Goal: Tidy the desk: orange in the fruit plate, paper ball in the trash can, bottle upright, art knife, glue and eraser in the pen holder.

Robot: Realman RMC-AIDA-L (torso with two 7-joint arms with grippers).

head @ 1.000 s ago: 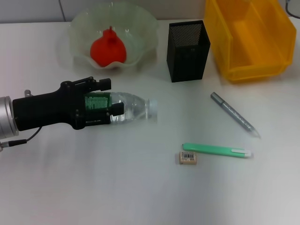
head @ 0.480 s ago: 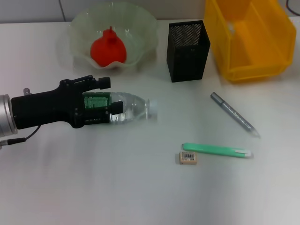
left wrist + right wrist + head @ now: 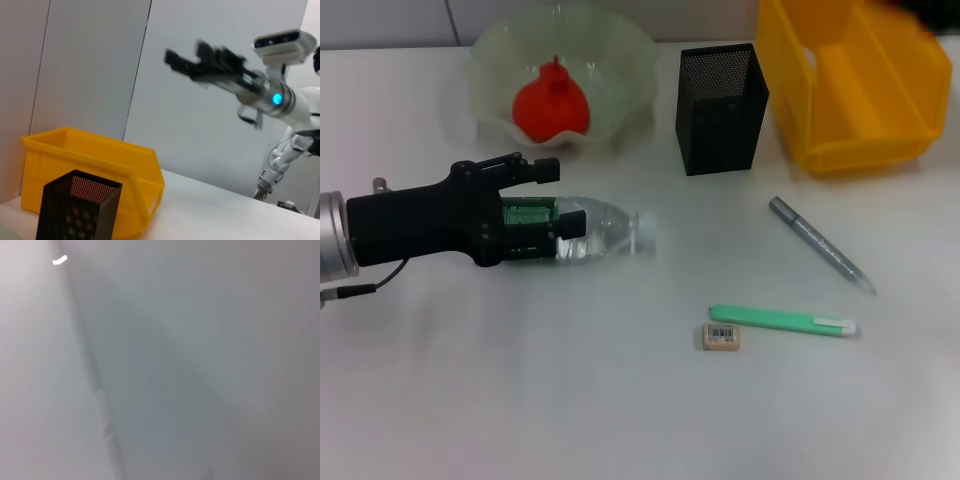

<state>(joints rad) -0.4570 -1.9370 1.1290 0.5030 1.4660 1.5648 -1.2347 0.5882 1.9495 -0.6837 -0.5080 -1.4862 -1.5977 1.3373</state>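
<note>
Uprighting is the step in hand, by my reading: the small clear plastic water bottle with the green label (image 3: 582, 228) lies on its side on the plain white desk (image 3: 520, 400), its capped end pointing right along the desk, and the left end effector (image 3: 558, 199) straddles its labelled body. To do this well the arm should squeeze firmly around the label, lift slightly so the base clears the desk, rotate until the cap points up, then set the base flat and let go only once the bottle stands steady; a loose hold would let the smooth plastic slip while turning. One black finger (image 3: 542, 171) sits on the far side of the bottle and the other on the near side by the label, but they are open, not clamped on the bottle. The right end effector (image 3: 200, 59) hangs raised in the air, seen from the left wrist, apparently spread and empty. The red-orange round fruit (image 3: 551, 105) already rests in the pale-green scalloped fruit plate (image 3: 620, 50); the tiny beige eraser (image 3: 722, 337) lies beside a green pen-shaped tool (image 3: 780, 320).
</note>
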